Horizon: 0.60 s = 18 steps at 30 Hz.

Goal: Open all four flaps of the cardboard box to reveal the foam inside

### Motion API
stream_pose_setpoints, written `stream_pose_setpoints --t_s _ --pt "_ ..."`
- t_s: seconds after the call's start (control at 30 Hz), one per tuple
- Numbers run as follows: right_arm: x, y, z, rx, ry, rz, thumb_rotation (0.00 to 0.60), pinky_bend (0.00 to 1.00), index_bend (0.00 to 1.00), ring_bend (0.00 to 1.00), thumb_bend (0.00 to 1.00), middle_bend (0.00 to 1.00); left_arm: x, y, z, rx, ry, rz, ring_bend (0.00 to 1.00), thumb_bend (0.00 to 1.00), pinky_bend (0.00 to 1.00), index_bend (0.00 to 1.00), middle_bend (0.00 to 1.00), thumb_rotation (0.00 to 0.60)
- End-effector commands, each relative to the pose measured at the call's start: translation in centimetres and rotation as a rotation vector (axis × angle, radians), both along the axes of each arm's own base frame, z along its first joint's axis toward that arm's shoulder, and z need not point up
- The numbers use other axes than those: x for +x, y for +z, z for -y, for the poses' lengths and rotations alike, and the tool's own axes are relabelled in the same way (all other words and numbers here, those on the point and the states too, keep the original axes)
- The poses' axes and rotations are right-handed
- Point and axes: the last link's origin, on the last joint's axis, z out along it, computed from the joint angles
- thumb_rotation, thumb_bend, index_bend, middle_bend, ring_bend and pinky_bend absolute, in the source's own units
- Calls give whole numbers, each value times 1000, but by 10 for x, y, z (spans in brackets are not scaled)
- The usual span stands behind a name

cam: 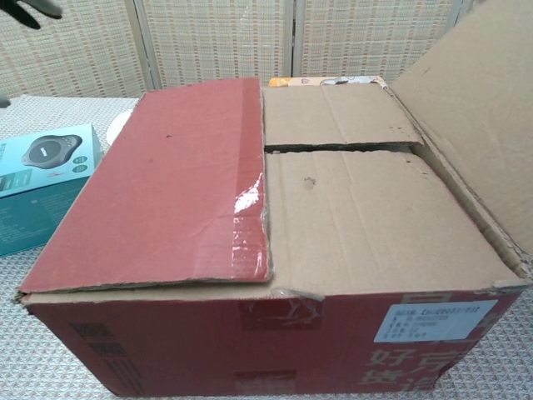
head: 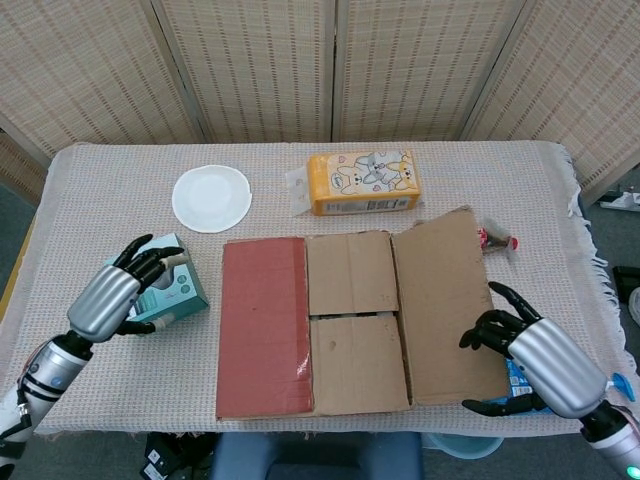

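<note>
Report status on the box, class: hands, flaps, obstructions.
Both hands open: left hand, right hand. Right flap open; left flap, inner flaps shut. Nothing blocking.

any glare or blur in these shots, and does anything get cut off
Chest view: a glossy highlight on the tape strip of the red flap; the left hand is cropped at the top edge. Head view: even light, sharp; the right hand runs toward the lower corner.

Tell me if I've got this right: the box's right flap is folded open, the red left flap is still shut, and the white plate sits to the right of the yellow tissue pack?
Not quite. In the head view the white plate sits to the left of the yellow tissue pack, not the right. The rest holds: the right flap is folded open and the red left flap still lies shut on the box.
</note>
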Motion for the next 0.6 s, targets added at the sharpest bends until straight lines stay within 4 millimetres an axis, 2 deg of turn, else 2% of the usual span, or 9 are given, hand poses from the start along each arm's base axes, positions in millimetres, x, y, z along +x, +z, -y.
stream_pose_setpoints --t_s 0.03,0.17,0.33,0.6 --pt "-18 3 -5 -13 -61 27 327 0 391 321 0 501 25 -11 -4 -66 -93 9 227 270 0 220 219 423" --pt "-32 5 -8 -30 -92 68 328 0 391 321 0 501 56 -25 -7 -182 -180 37 236 254 0 236 234 345" --pt "-41 5 -9 -38 -105 92 327 0 391 322 0 501 83 -44 -10 -265 -265 10 245 244 0 256 250 253" --pt "-49 3 -4 -33 -120 108 328 0 391 321 0 501 114 -74 -13 -341 -340 -44 246 234 0 264 252 195"
